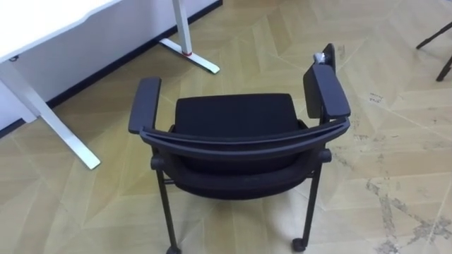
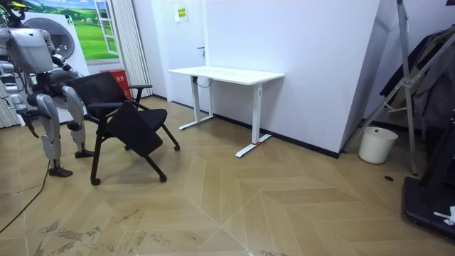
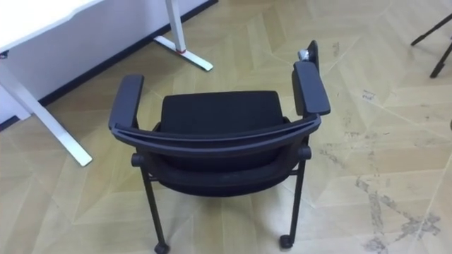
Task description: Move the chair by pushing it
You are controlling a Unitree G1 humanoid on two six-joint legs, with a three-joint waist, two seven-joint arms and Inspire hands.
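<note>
We see a white desk (image 2: 226, 73) on white legs standing against the white wall (image 2: 313, 64). A white bucket (image 2: 377, 144) sits on the wood floor (image 2: 284, 206) further toward the room view's right. At that view's right edge a metal stand (image 2: 407, 85) rises beside dark hanging cloth (image 2: 434, 78), and grey scuff marks (image 1: 395, 212) streak the floor.

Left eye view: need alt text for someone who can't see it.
A black chair with armrests seen from above and behind, its backrest nearest the camera, on a wood parquet floor. A white desk on white legs stands past it at upper left.
</note>
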